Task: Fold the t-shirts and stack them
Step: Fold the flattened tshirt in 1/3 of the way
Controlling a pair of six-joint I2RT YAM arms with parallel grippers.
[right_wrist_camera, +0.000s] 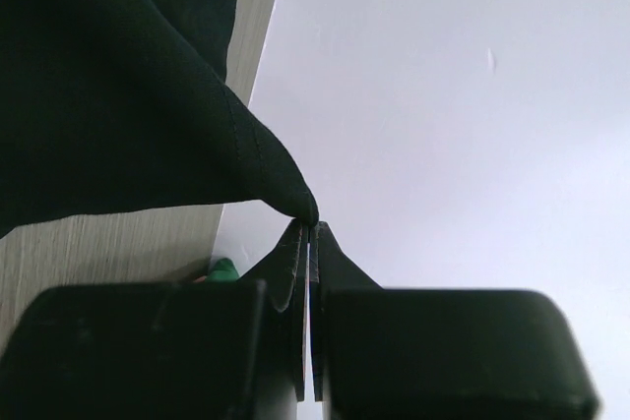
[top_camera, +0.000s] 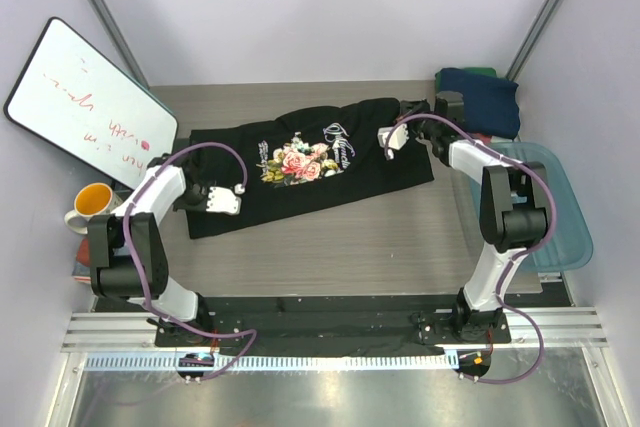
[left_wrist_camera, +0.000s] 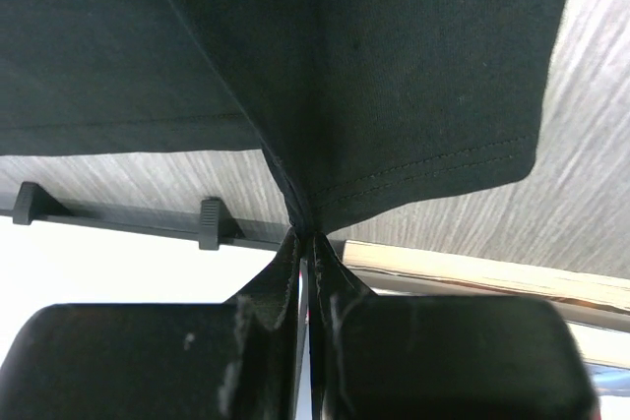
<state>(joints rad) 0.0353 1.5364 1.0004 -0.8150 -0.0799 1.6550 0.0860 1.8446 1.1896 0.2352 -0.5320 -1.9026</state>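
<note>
When you look from above, the black shirt (top_camera: 310, 162) lies spread across the middle of the worktop (top_camera: 380, 237). The left claw (top_camera: 232, 199) is at its 8 o'clock and the right claw (top_camera: 388, 140) at its 2 o'clock. The shirt looks soft, light and floppy, so the hems are best to pinch. Only this view shows the whole shirt.

The left wrist view shows what the top view cannot: the left claw is clenched on a hem corner.

The right wrist view shows the right claw pinching a raised edge.
</note>
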